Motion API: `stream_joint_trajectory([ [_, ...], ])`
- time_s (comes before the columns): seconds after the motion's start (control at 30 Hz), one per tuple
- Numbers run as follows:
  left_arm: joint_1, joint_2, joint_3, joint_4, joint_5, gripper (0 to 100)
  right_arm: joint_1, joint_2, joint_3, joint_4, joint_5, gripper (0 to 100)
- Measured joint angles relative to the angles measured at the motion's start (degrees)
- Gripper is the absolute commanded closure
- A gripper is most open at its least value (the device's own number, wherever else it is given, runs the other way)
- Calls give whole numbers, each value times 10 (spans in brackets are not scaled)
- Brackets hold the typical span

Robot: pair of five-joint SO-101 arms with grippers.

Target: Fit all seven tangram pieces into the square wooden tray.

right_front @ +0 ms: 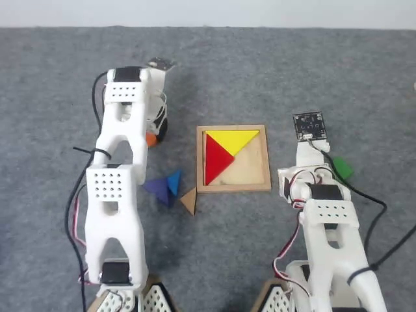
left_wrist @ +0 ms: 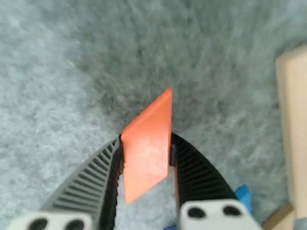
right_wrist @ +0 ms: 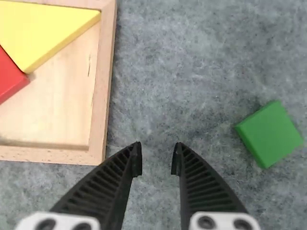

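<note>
1. While the orange piece [left_wrist: 146,158] is being gripped between the two pads of the left gripper [left_wrist: 145,141], it is being held left of the tray [right_front: 234,189], apart from the tray rim. Whether it is being lifted off the grey carpet [right_front: 65,97] cannot be told.
2. The right gripper [right_wrist: 156,151] is being kept with jaws parted, gripping nothing, over carpet just beside the tray's near right corner.
3. The yellow triangle [right_front: 233,140] is being seated inside the tray, long side along the tray's far rim, point toward the tray centre.
4. The red triangle [right_front: 216,159] is being seated inside the tray too, long side along the tray's left rim, one short side touching the yellow triangle.
5. The right and near parts of the tray floor are being left as bare wood.
6. The green square [right_wrist: 268,133] is being left flat on the carpet right of the tray, near it, not touching.
7. The blue triangle [right_front: 173,182] and purple triangle [right_front: 156,188] are being left touching each other, left of the tray's near left corner. The tan triangle [right_front: 189,201] is being left just beside that corner; contact with the rim cannot be told.
</note>
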Motion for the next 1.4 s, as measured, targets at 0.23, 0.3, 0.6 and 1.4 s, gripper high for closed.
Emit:
stream_joint_trajectory([
  [0.23,96,-55,36,0,47,970,18,0,0,0,0,891],
  [0.3,139,-87,47,0,66,970,27,-16,0,0,0,891],
  [0.6,296,-128,48,0,115,969,130,-116,0,43,-7,891],
  [1.4,342,-66,9,-66,176,797,167,-171,16,79,-14,891],
])
